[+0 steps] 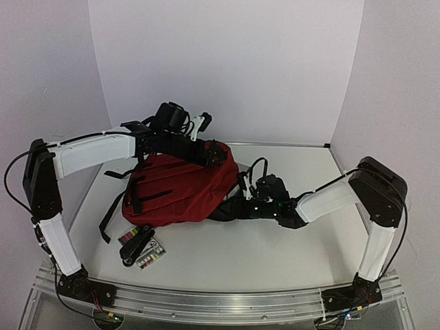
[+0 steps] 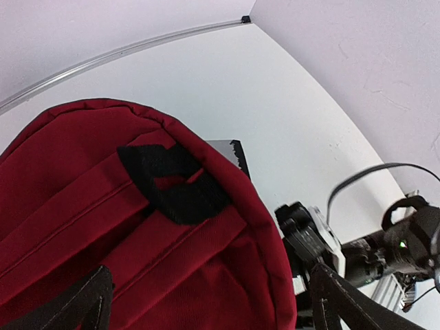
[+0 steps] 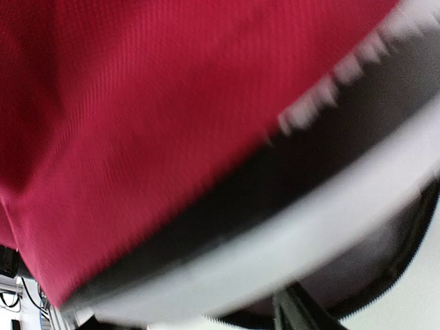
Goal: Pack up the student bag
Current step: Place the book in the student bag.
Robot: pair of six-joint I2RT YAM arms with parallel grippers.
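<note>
Red student bag (image 3: pixel 137 124) fills right wrist, hand state unclear | left hand (image 2: pixel 206 302) wide above bag

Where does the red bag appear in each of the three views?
Top external: bag left of table centre, between both arms.
Left wrist: fills lower left; black handle loop on top.
Right wrist: blurred red fabric fills upper left, very close.
Shared landmark: the bag's red fabric.

A lab test cell: white table (image 1: pixel 275 254), plain walls (image 1: pixel 227 62), aluminium rail (image 1: pixel 220 299).
</note>
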